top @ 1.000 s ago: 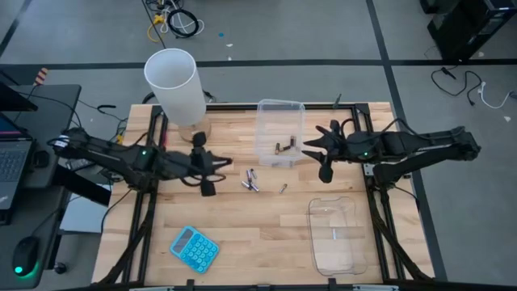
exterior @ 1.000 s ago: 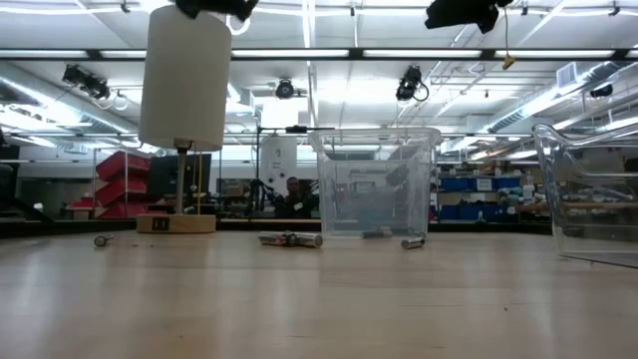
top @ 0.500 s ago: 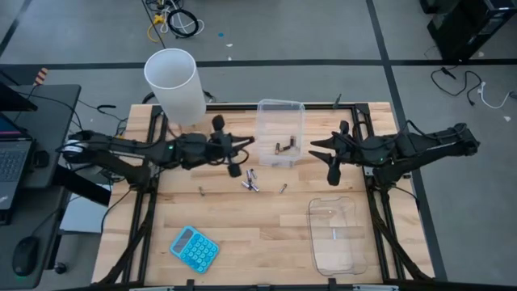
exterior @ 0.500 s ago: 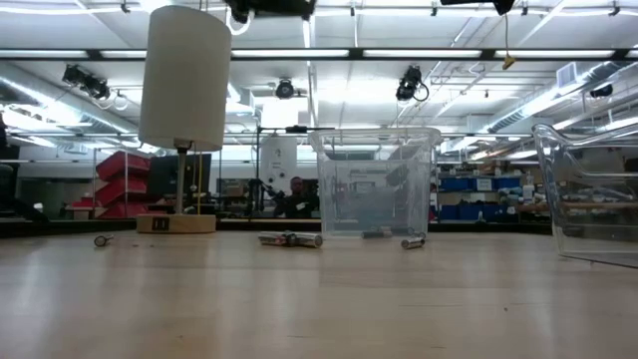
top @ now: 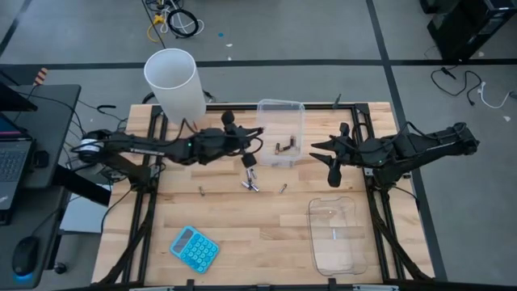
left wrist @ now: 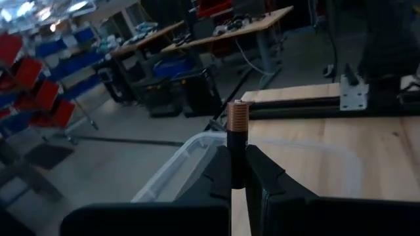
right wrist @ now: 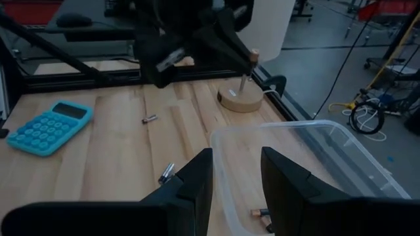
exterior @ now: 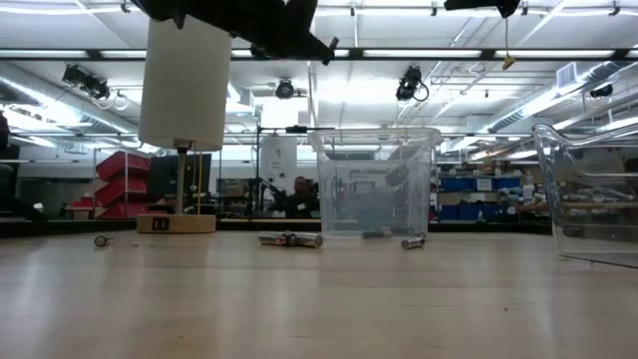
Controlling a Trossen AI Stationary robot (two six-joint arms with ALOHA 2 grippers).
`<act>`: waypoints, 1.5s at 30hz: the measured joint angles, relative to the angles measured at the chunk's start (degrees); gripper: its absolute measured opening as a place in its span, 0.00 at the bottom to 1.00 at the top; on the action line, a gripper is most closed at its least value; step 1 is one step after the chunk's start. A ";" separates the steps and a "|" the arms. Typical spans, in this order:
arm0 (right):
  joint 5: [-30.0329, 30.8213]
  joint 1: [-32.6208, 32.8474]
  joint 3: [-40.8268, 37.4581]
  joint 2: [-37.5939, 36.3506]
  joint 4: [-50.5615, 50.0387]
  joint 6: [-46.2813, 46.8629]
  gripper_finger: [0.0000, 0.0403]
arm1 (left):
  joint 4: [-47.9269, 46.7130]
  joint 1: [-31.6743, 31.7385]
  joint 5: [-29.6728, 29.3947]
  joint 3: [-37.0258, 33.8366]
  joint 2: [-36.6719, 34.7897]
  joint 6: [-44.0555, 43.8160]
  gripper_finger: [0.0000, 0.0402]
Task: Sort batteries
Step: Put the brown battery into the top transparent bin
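Beyond table, battery [left wrist: 237, 124] in left tool [left wrist: 237, 172]

Tub [top: 279, 113] mid-back w/ batteries [top: 283, 148] inside; more batteries [top: 252, 181] in front-left — calculator [top: 194, 247] front-left.

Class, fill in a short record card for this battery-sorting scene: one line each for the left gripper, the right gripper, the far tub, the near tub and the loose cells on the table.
left gripper: shut on a copper-topped battery, beside the far tub
right gripper: open, empty, right of the far tub
far tub: holds a couple of batteries
near tub: one small light item inside
loose batteries: several on the wood
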 joint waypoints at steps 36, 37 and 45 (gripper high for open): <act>2.97 -0.09 0.01 0.72 -2.61 1.36 0.29 | -30.74 2.56 4.25 14.57 11.62 -13.49 0.02; 2.97 -0.09 0.00 0.72 -2.60 1.36 0.29 | -30.48 2.56 5.00 14.82 11.62 -13.49 0.02; 2.95 -0.09 0.00 0.72 -2.60 1.38 0.29 | -29.28 2.54 7.95 14.93 12.61 -14.88 0.02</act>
